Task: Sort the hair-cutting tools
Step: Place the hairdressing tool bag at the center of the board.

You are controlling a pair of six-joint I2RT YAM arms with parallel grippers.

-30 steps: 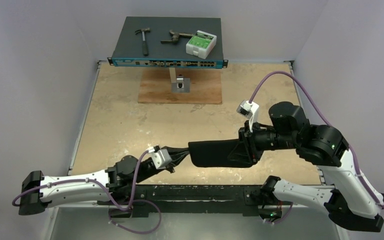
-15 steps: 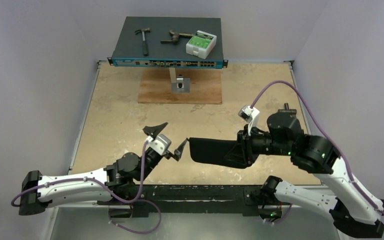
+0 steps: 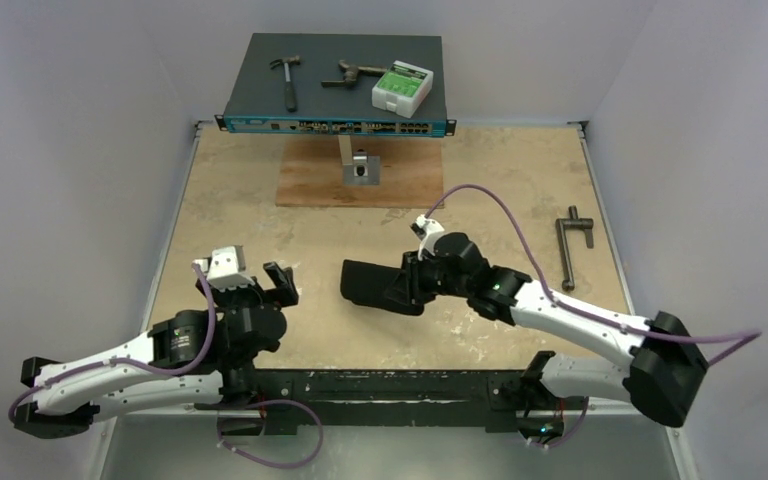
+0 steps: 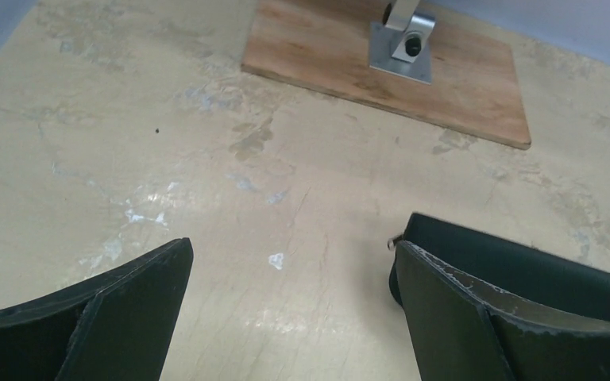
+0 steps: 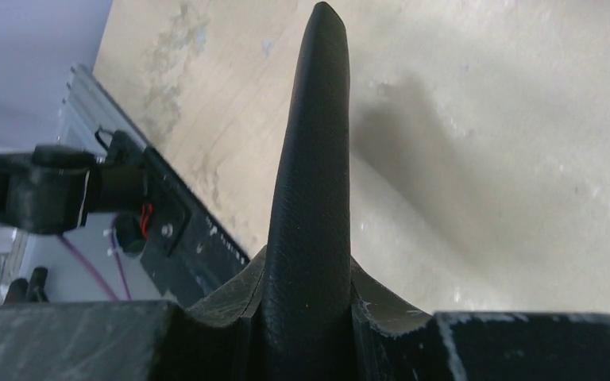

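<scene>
No hair-cutting tools show in any view. A black leather pouch [image 3: 365,285] is held edge-up just above the tabletop, and my right gripper [image 3: 412,288] is shut on its right end. In the right wrist view the pouch [image 5: 310,159] rises narrow between the jaws of the right gripper [image 5: 310,270]. My left gripper [image 3: 247,282] is wide open to the left of the pouch, apart from it, with nothing between its fingers. In the left wrist view the left gripper [image 4: 292,246] frames bare table, with the pouch [image 4: 524,266] behind the right finger.
At the back a dark network switch [image 3: 260,110] on a metal stand [image 3: 360,167] carries a hammer [image 3: 286,78], a rusty tool [image 3: 352,73] and a white-green box [image 3: 401,87]. A wooden board [image 3: 400,185] lies under it. A grey T-shaped bar [image 3: 570,250] lies at right.
My left gripper opened, let go of the pouch's left end and drew back to the left. My right arm stretched out and carried the pouch leftward.
</scene>
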